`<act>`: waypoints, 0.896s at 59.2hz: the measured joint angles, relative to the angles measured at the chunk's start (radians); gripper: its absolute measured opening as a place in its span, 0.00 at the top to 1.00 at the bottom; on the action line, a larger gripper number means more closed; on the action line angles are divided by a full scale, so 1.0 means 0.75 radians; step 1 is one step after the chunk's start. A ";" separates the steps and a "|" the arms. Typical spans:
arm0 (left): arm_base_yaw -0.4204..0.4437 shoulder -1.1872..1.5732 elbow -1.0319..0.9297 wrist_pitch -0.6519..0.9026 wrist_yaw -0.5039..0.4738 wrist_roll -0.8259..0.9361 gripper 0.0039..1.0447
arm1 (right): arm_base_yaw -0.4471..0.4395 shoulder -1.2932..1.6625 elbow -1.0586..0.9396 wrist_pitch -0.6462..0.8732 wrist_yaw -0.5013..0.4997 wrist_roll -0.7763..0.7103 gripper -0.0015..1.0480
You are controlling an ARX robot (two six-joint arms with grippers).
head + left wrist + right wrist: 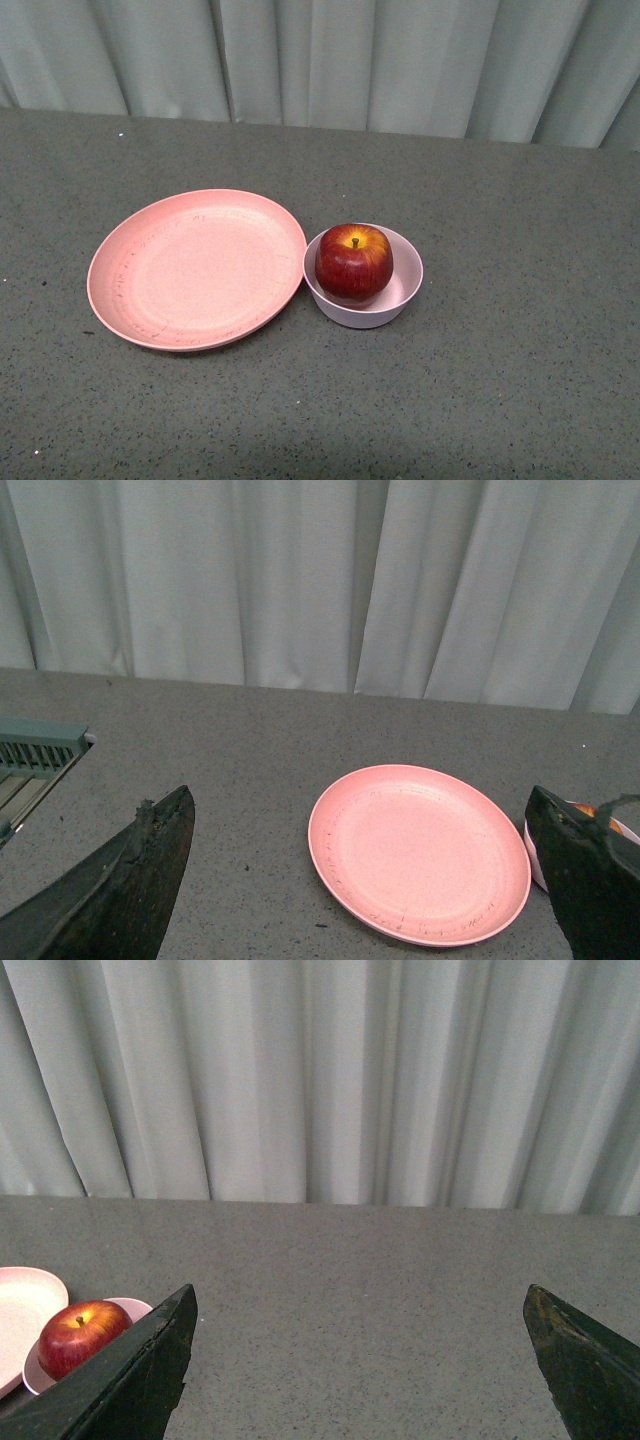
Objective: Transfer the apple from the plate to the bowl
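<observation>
The dark-red apple [354, 261] sits upright inside the small pale pink bowl [407, 293], stem up. The wide salmon-pink plate [195, 268] lies bare just left of the bowl, their rims almost touching. Neither arm shows in the front view. My left gripper [360, 830] is open and empty, back from the table things, with the plate [418, 850] between its fingers and the bowl's edge [535, 860] behind one finger. My right gripper [360, 1310] is open and empty over bare table, with the apple [80, 1337] and bowl [35, 1375] off to one side.
A dark grey speckled table [500, 400] carries everything. A pale grey curtain [350, 60] hangs along its far edge. A grey-green slatted object [35, 755] shows at the edge of the left wrist view.
</observation>
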 joint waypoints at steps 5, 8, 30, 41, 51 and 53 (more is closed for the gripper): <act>0.000 0.000 0.000 0.000 0.000 0.000 0.06 | 0.000 0.000 0.000 0.000 0.000 0.000 0.09; 0.000 0.000 0.000 0.000 0.000 0.000 0.06 | 0.000 0.000 0.000 0.000 0.000 0.000 0.09; 0.000 0.000 0.000 0.000 0.000 0.000 0.06 | 0.000 0.000 0.000 0.000 0.000 0.000 0.09; 0.000 0.000 0.000 0.000 0.000 0.000 0.06 | 0.000 0.000 0.000 0.000 0.000 0.000 0.09; 0.000 0.000 0.000 0.000 0.000 0.000 0.06 | 0.000 0.000 0.000 0.000 0.000 0.000 0.09; 0.000 0.000 0.000 0.000 0.000 0.000 0.06 | 0.000 0.000 0.000 0.000 0.000 0.000 0.09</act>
